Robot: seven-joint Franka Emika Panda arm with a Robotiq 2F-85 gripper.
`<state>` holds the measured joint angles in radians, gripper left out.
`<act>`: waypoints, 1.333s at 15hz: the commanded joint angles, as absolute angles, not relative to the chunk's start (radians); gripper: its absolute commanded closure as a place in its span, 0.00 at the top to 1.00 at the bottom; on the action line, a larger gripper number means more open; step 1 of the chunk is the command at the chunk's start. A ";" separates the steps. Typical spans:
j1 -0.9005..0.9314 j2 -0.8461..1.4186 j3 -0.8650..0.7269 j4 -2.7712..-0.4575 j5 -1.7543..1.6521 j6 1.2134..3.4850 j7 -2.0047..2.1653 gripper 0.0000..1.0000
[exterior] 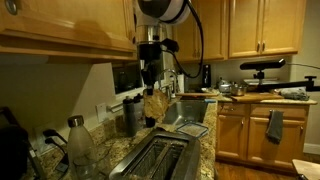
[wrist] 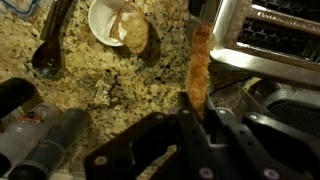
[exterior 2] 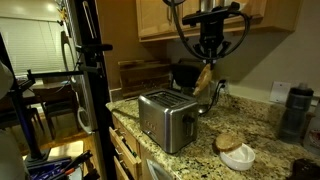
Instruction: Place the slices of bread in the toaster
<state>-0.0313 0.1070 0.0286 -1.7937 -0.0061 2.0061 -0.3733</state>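
The shiny silver toaster (exterior 2: pixel 165 118) with two dark slots stands on the granite counter; it also shows in an exterior view (exterior: pixel 155 160) and at the wrist view's top right (wrist: pixel 270 35). My gripper (wrist: pixel 198 118) is shut on a tan slice of bread (wrist: pixel 199 65), held edge-on and hanging down beside the toaster. In both exterior views the gripper (exterior 2: pixel 210 62) (exterior: pixel 152 88) holds the slice (exterior 2: pixel 204 80) (exterior: pixel 155 105) in the air above the counter, behind the toaster. Another slice of bread (wrist: pixel 134 32) leans in a white bowl (wrist: pixel 104 22), also seen in an exterior view (exterior 2: pixel 236 154).
A dark spoon (wrist: pixel 47 50) lies on the counter. Dark cylindrical bottles (wrist: pixel 45 140) stand nearby, and a clear bottle (exterior: pixel 79 145) stands in the foreground. A sink (exterior: pixel 190 108) lies beyond the toaster. A grey container (exterior 2: pixel 292 112) stands against the wall. Cabinets hang overhead.
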 commanded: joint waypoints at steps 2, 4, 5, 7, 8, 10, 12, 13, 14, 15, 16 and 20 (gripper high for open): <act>-0.017 0.045 0.039 -1.843 0.005 1.967 -0.464 0.09; -0.014 0.038 0.049 -1.848 0.011 1.952 -0.504 0.10; -0.012 0.035 0.054 -1.850 0.012 1.945 -0.520 0.10; -0.004 0.027 0.064 -1.856 0.008 1.942 -0.555 0.10; 0.002 0.023 0.068 -1.859 0.007 1.938 -0.570 0.10; 0.013 0.019 0.076 -1.866 0.002 1.935 -0.595 0.10; 0.024 0.019 0.084 -1.873 0.000 1.934 -0.618 0.10; 0.029 0.020 0.088 -1.877 -0.002 1.937 -0.630 0.09; 0.033 0.020 0.091 -1.883 -0.004 1.939 -0.645 0.10; 0.036 0.020 0.093 -1.888 -0.006 1.939 -0.657 0.09; 0.039 0.020 0.096 -1.894 -0.009 1.937 -0.666 0.10; 0.046 0.009 0.103 -1.919 -0.016 1.937 -0.720 0.10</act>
<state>0.0344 0.0768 0.1054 -1.8513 -0.0027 1.9463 -0.6742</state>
